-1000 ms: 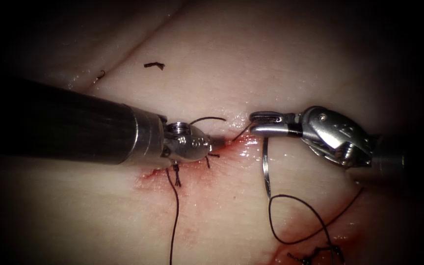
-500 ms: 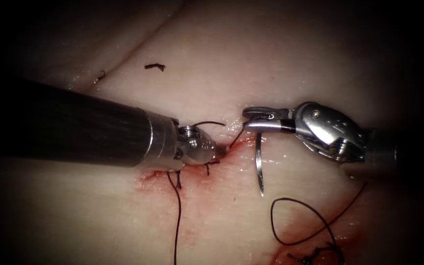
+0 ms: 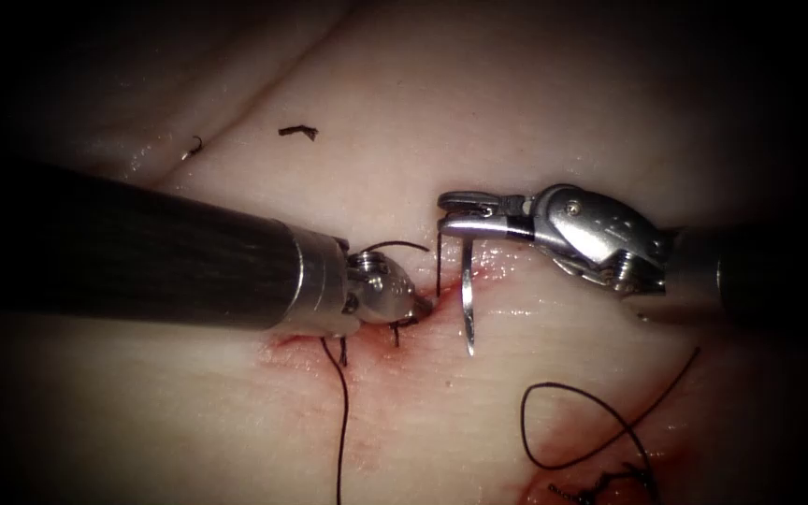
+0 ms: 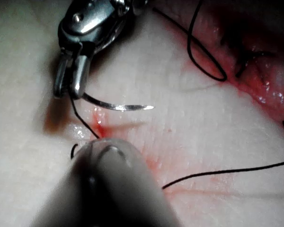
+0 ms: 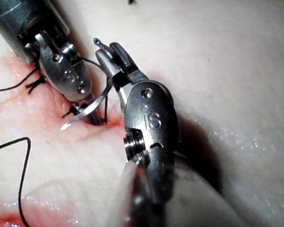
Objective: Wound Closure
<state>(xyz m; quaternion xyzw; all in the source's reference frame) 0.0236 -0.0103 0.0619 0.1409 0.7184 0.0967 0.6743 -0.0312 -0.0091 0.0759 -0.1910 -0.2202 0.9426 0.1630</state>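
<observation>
Steel curved needle (image 3: 467,297) hangs point-down, free of the tissue (image 3: 554,112), gripped near its thread end by the right claw (image 3: 451,213) at centre frame; left claw (image 3: 415,303), state unclear, presses beside the cut (image 3: 441,292).

Polished, glossy metal is seen on the right end effector (image 3: 443,213) and the left end effector (image 3: 420,304). The left shaft (image 3: 142,257) is finished in dark, faintly streaked matt material. The needle (image 3: 468,297) is bright smooth steel. The thread (image 3: 340,411) appears dark and matt. The tissue (image 3: 423,112) is pale, moist and glistening.
</observation>
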